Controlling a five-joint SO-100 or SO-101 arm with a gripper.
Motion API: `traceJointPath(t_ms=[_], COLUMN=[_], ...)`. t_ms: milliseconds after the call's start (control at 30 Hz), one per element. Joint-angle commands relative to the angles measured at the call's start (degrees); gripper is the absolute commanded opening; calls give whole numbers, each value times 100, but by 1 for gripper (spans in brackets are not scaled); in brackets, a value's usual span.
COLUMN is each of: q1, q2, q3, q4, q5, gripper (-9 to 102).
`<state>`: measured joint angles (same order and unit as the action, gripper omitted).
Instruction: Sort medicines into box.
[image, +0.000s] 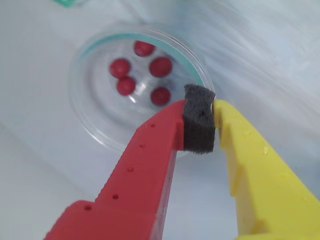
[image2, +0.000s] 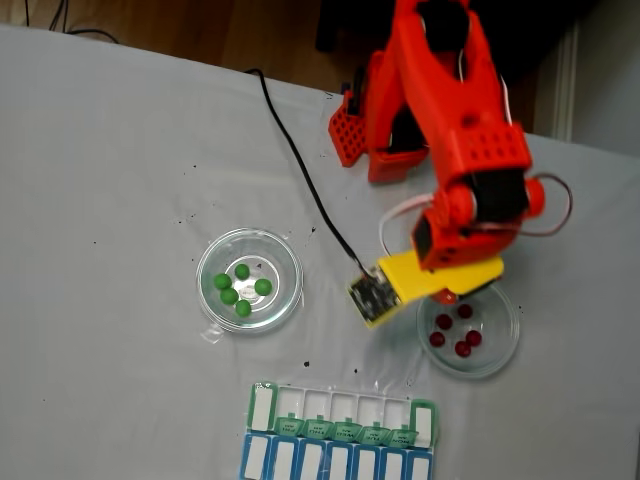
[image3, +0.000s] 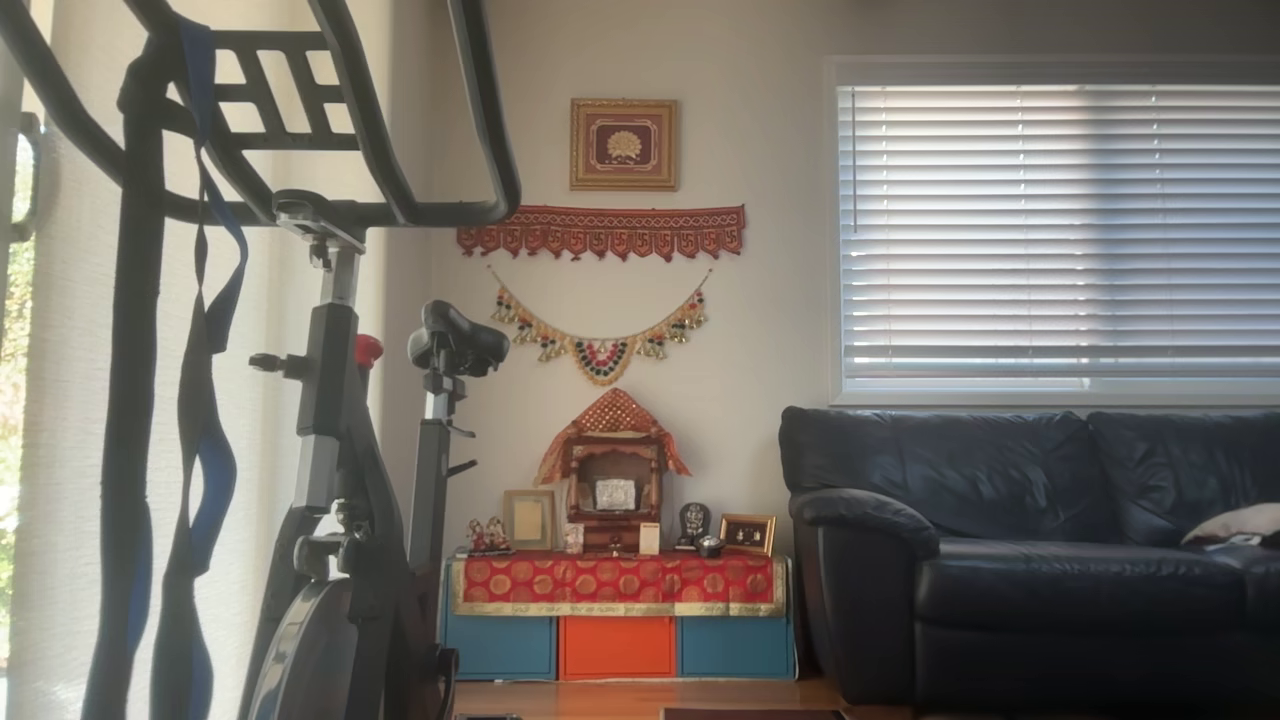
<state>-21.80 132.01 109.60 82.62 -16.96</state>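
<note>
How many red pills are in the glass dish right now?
5, all inside the glass dish: one at the far rim, two mid-dish, two nearer the gripper.

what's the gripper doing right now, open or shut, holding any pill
Gripper: shut, only its dark foam pad between the fingers, no pill; it hovers at the rim of the dish of red pills.

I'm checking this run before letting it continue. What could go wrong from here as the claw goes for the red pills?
The red pills lie bunched in the glass dish; the foam-padded claw, nearly closed, may nudge several or catch two. Its tips hang over the dish's rim, so descending there could tip or shove the dish. The pill organizer has small compartments, so a released round pill might bounce or roll out.
</note>
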Motion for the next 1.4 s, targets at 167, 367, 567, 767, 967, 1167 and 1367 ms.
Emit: traceJointPath(t_ms=[167, 367, 567, 767, 967, 1167, 1367], q1=[-255, -334, -606, -817, -853, -940, -1028], q2=[-527, -1063, -2180, -2435, -3419, -3234, -2663], q3=[-905, -1239, -2391, -2909, -3885, -3489, -2751], q4=[-352, -369, 158, 149, 624, 492, 114], q5=[-510, -659, -606, -378, -439, -457, -404], gripper=[2, 3, 5, 6, 9, 19, 28])
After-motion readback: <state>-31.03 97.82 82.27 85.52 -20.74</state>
